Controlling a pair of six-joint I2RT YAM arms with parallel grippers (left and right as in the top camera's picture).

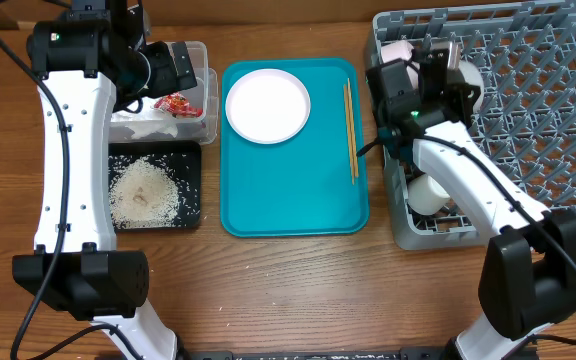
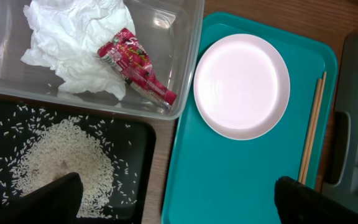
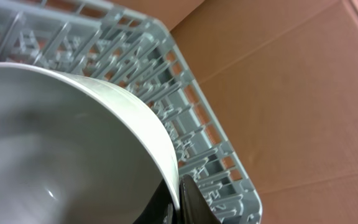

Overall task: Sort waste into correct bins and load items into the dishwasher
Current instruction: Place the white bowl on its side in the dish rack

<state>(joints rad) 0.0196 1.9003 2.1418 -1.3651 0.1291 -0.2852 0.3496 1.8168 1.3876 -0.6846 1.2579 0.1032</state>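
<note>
My left gripper hangs open and empty above the clear tub; its fingers stand wide apart. The tub holds the crumpled white napkin and the red-and-white wrapper. Rice lies piled in the black tray. The white plate and the two chopsticks lie on the teal tray. My right gripper is shut on the rim of a pale bowl over the grey dish rack.
A white round dish sits in the rack's near left corner and a pale one in its far left corner. The right arm reaches over the rack's left edge. Bare wood table lies in front.
</note>
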